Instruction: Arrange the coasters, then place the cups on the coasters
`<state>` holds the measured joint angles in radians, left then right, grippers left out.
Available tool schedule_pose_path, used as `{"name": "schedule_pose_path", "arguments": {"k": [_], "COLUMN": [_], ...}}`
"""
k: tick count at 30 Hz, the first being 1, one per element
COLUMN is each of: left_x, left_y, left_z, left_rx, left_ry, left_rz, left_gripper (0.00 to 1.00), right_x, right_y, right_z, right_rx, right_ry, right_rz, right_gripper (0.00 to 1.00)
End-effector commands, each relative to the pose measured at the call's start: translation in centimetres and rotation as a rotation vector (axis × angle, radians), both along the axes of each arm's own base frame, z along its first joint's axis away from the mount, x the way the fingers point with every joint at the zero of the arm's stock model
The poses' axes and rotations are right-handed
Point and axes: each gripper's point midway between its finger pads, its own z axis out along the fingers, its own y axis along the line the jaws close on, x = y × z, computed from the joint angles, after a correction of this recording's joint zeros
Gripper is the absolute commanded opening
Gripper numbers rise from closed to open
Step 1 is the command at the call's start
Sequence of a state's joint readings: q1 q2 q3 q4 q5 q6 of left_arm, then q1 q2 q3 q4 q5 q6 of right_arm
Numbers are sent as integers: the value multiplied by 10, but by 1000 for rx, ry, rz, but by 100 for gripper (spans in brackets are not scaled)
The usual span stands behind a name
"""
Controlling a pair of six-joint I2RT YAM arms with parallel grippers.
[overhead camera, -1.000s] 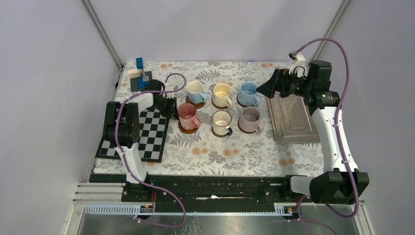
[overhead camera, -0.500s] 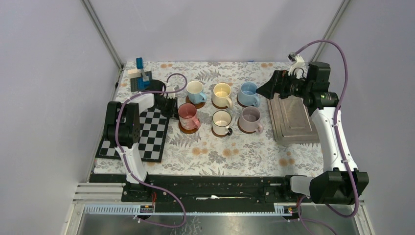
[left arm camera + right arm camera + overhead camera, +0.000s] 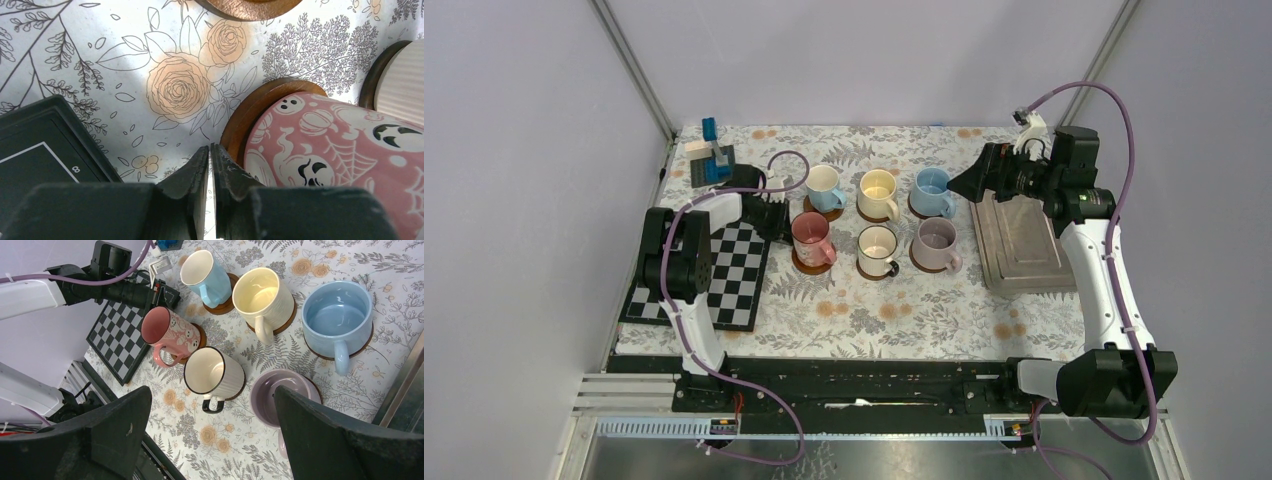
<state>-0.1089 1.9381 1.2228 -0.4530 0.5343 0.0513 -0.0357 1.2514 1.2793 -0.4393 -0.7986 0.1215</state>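
Cups (image 3: 878, 243) all sit on coasters (image 3: 240, 120), two rows around the table's (image 3: 874, 310) middle. Our left gripper (image 3: 210, 155), jaws pressed together, nudges the coaster under the pink cup (image 3: 325, 150); swinging carelessly, we could knock it. Our right gripper (image 3: 964, 185) hangs spread, empty.

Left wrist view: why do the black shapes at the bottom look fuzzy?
Left wrist view: those are fingers of the left gripper, too close to the lens to focus; the pink cup is sharp. Right wrist view: fingers of the right gripper blur likewise.
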Motion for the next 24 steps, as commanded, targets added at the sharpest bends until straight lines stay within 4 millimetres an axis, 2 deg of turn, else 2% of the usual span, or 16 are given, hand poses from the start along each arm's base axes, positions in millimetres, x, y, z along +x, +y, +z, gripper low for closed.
{"name": "schedule_pose_path", "arguments": {"k": [1,15,19,24], "left_x": [-12,-14,-7,13], "left_y": [-11,-12,-9,10], "left_z": [11,15,19,38], "left_rx": [-48,-56,-41,-20], "left_ry": [1,-5,-20,-69], "left_rz": [-28,-29,-12,42], "left_gripper": [13,13,16,21], "right_x": [-4,-5,-4,0], "right_y": [1,1,1,-1], "right_z": [16,13,8,2], "right_rx": [15,15,7,-17], "right_ry": [-54,-52,-44,-24], "right_rz": [10,14,17,25], "right_gripper": [100,100,100,100]}}
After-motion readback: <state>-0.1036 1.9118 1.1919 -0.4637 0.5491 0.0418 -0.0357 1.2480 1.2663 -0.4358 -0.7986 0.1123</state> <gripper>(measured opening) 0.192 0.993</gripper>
